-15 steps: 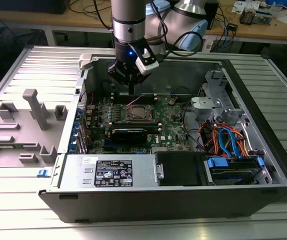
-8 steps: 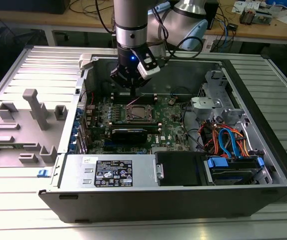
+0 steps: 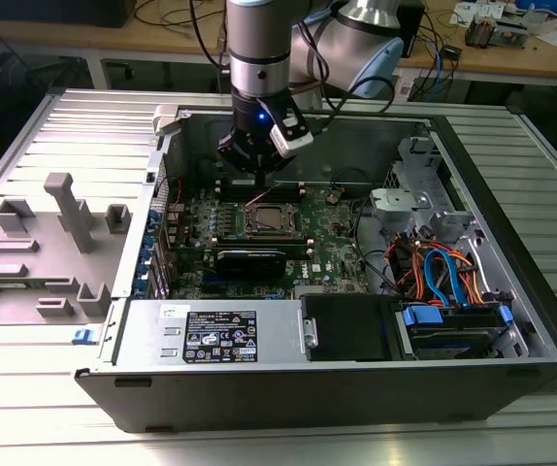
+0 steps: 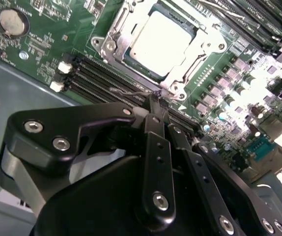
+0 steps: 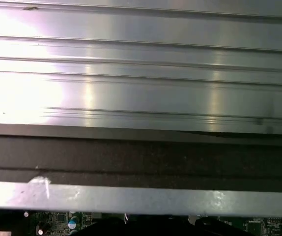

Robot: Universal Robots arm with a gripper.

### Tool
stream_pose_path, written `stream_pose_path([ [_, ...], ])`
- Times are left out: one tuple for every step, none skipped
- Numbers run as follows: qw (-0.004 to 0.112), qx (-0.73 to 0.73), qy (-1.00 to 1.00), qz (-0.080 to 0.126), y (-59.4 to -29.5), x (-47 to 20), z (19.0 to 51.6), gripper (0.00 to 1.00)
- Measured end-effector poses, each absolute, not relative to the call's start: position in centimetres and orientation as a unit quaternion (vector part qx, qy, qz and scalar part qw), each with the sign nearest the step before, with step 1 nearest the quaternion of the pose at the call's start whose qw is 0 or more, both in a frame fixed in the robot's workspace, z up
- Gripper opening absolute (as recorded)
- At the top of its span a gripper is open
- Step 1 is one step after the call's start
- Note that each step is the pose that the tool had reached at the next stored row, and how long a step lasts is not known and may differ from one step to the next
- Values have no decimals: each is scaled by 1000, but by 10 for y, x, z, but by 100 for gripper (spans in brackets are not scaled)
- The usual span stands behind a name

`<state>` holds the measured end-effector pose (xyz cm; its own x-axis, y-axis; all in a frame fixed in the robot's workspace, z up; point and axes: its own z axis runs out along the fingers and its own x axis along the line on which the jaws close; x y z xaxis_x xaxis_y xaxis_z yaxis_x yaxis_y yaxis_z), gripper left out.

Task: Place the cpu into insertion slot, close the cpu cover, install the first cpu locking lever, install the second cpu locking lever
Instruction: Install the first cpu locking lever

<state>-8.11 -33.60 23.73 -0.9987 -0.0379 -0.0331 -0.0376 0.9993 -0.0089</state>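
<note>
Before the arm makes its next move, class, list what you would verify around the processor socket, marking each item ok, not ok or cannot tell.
1. The cpu sits in the insertion slot: ok.
2. The cpu cover lies down over the chip: ok.
3. The gripper is at the socket's corner, its tips shut beside the thin wire locking lever: ok.
4. The lever is actually pinched between the fingers: cannot tell.
5. The lever is hooked under its catch: cannot tell.
6. The arm stands inside the open computer case without touching its walls, in the exterior view: ok.
</note>
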Motion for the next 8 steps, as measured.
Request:
stream_pose_path([
  [17,-16,1000,-4,-336,-81,237,11],
  [16,-13,1000,-4,-336,-81,237,11],
  [16,-13,1000,-4,-336,-81,237,11],
  [17,-13,1000,-4,-336,-81,236,11],
  [17,-13,1000,-4,-336,-81,236,11],
  [17,-13,1000,-4,-336,-81,235,11],
  [17,-13,1000,-4,-336,-81,234,11],
  [17,-13,1000,-4,-335,-81,233,11],
])
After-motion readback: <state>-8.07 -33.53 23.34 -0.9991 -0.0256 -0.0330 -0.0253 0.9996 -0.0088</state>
